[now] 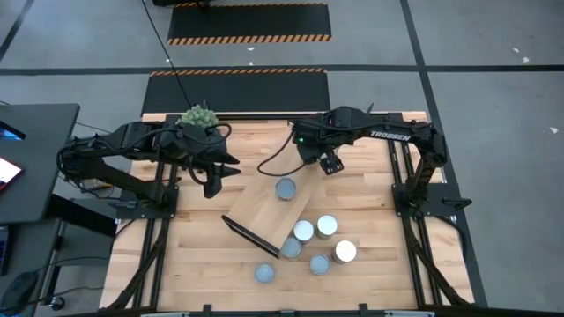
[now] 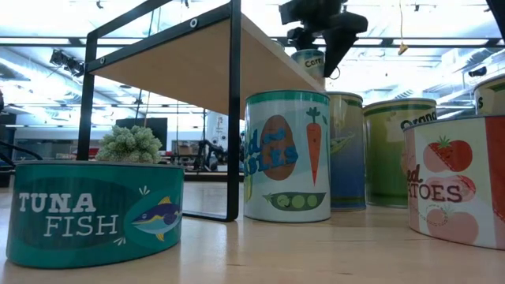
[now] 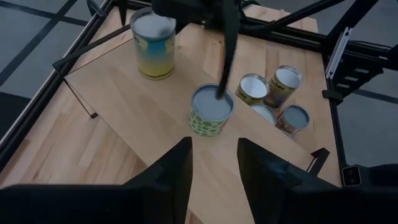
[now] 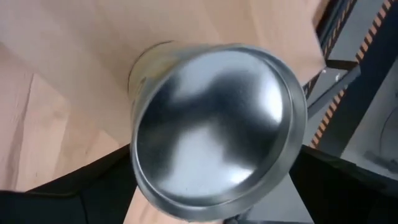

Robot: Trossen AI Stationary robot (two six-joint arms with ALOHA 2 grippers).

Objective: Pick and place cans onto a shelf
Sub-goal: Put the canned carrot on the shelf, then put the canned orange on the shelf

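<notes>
cans (image 1: 318, 239) look round and silvery from above; our low view shows printed labels. right gripper (image 1: 332, 164) apart above shelf (image 1: 270, 210); left gripper (image 1: 218, 179) part-open, empty.

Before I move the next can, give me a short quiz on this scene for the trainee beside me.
1. How many cans show in the high view?
2. True or false: the green plant stands on the shelf.
3. Which claw hangs nearest the can on the shelf? A) left claw B) right claw
Key: 1) seven; 2) false; 3) B
</notes>
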